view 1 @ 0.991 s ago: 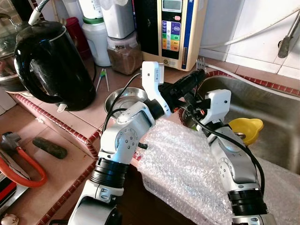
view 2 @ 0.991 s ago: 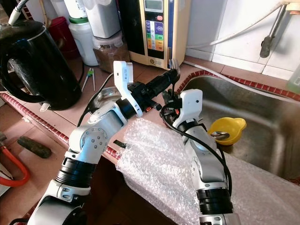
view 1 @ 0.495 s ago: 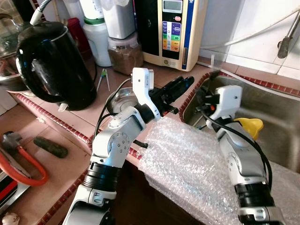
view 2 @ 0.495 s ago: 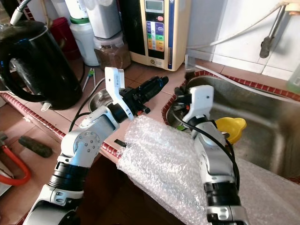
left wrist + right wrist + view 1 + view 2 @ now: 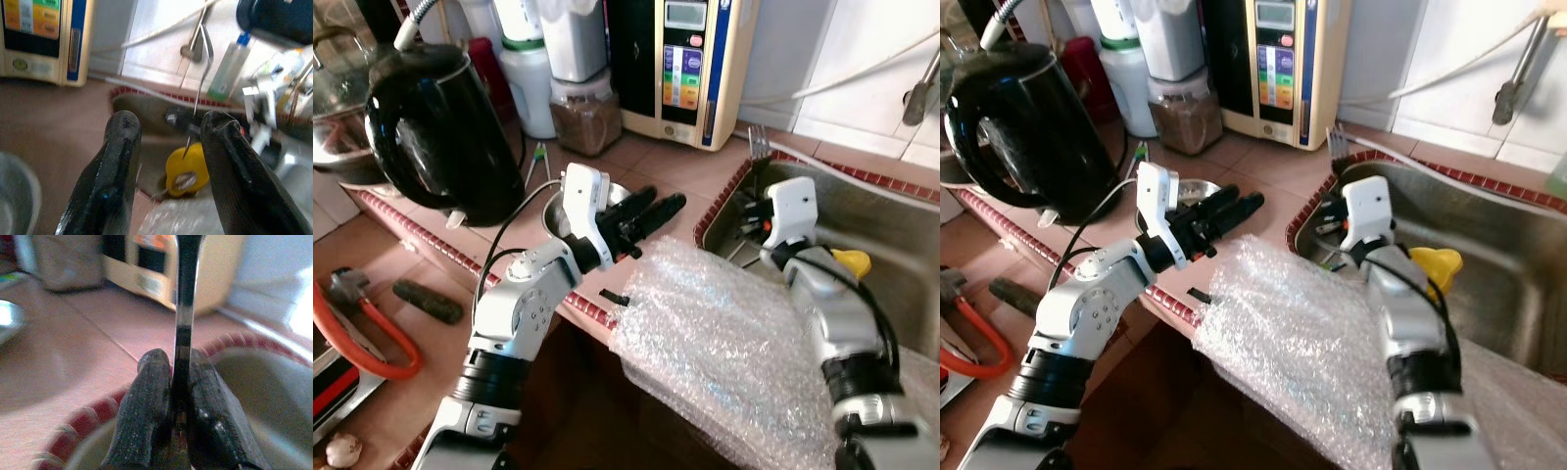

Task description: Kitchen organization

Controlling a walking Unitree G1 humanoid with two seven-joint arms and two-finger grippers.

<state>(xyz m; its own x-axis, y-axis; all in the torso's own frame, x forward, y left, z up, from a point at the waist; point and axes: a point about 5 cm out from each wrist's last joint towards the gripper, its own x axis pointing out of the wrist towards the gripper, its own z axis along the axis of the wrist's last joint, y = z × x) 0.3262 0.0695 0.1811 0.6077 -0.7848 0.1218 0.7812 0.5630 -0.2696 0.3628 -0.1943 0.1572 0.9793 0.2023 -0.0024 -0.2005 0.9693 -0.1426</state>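
Black fingers [image 5: 146, 431] of the right gripper [image 5: 177, 426] clamp the handle of a metal fork [image 5: 759, 147], holding it upright with its tines up at the far-left corner of the steel sink [image 5: 901, 235]. The left gripper [image 5: 651, 211] hovers over the tiled counter [image 5: 675, 166] with its two fingers spread apart and nothing between them, just beyond a small steel bowl [image 5: 553, 208]. Bubble wrap [image 5: 724, 343] drapes the counter edge between the two arms (a yellow cup [image 5: 188, 164] lies in the sink). A black kettle [image 5: 435, 127] stands on the counter's left.
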